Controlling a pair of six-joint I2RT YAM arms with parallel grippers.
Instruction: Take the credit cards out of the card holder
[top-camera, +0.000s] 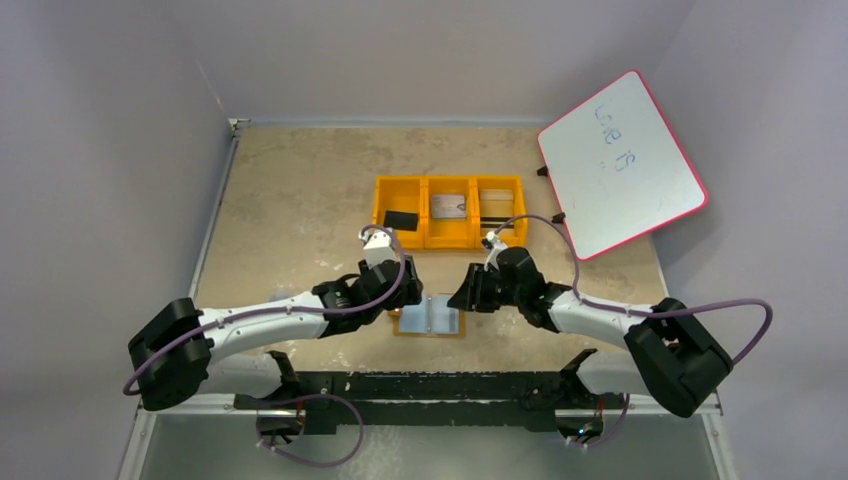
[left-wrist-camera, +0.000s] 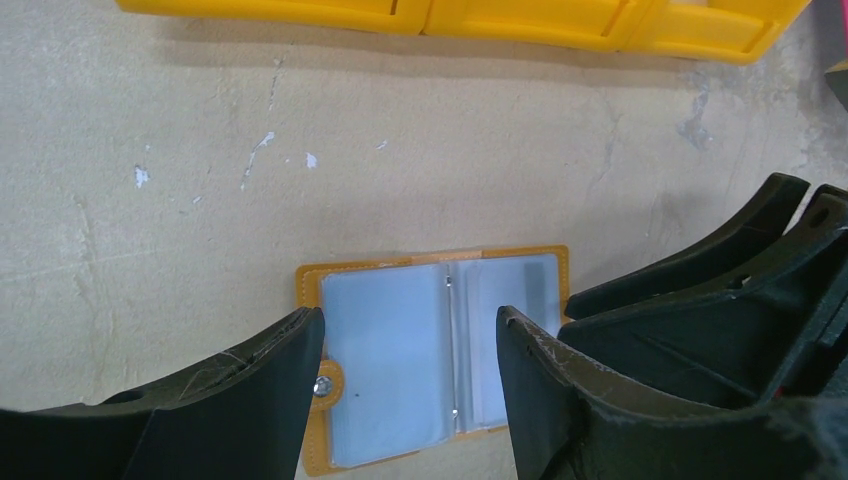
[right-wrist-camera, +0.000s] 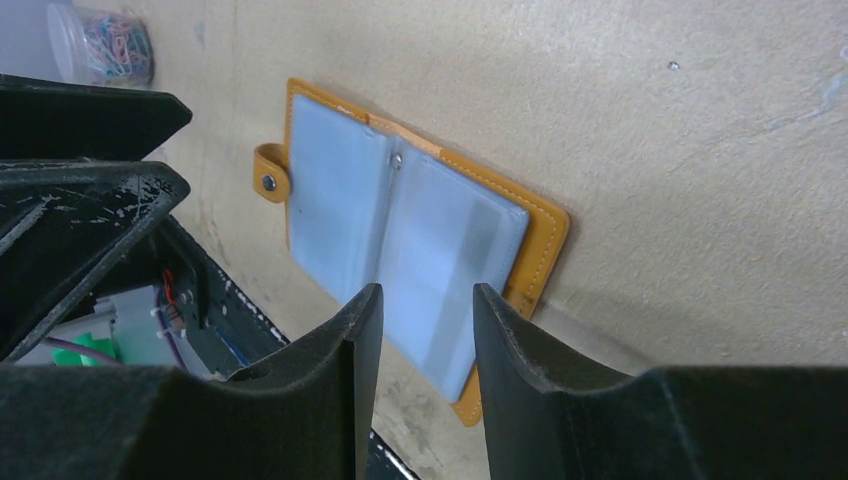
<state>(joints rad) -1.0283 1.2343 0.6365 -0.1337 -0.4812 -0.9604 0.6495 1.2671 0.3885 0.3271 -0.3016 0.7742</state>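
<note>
Closest to the lens in the left wrist view, the left gripper (left-wrist-camera: 408, 322) fills the bottom of the frame. Its two dark fingers are spread wide, with nothing between them but the card holder (left-wrist-camera: 400, 350) below. The holder lies opened flat on the table (left-wrist-camera: 150, 230), at the lower centre of the overhead view. Its pale blue-grey pockets face up and its stud tab (left-wrist-camera: 320, 385) sits at the lower left. The right gripper (right-wrist-camera: 427, 298) stands at the bottom of its own view, jaws apart by a narrower gap and empty, the holder's lower corner showing between its fingertips. In the orange tray (top-camera: 447, 243), upper centre of the overhead view, one of the credit cards (top-camera: 449, 206) seems to lie in the middle compartment. A greyer band shows through one pocket; whether it is a card I cannot tell.

The step in hand looks like reaching into a pocket. To do it well, one gripper should pin the tan border so the holder cannot slide. The other should come in low at the pocket's open edge, close only on the card's exposed rim, and draw it straight along the pocket rather than upward.
</note>
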